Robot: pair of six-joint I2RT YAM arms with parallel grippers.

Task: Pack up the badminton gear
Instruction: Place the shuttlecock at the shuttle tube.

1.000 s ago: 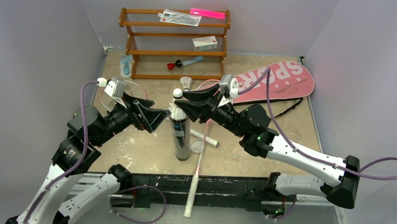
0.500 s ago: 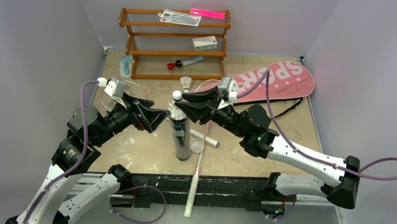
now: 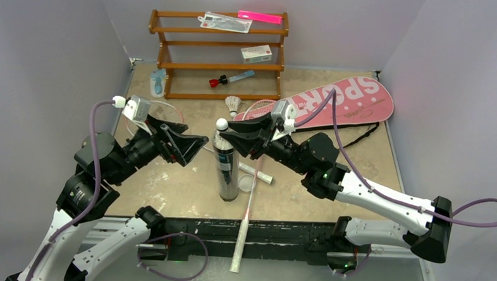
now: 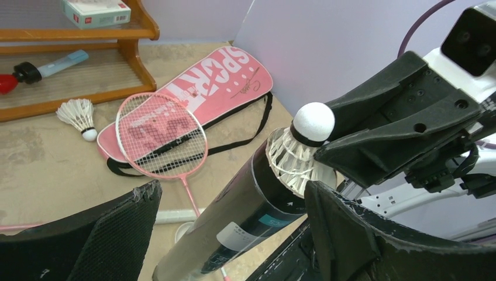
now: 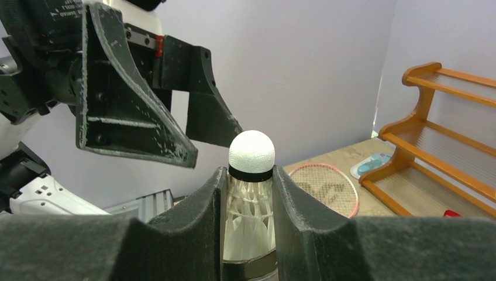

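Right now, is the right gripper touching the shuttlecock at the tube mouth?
Touching. The right wrist view shows the right gripper closed around the shuttlecock, both fingers against its feathers with no gap either side.

Rackets, shuttlecocks: two each; tube, bag: one

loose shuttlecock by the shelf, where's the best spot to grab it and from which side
The loose shuttlecock lies on its side, cork pointing away from the shelf. Probably bring the open left tool straight down and close across the feather skirt just behind the cork, its narrowest, stiffest part.
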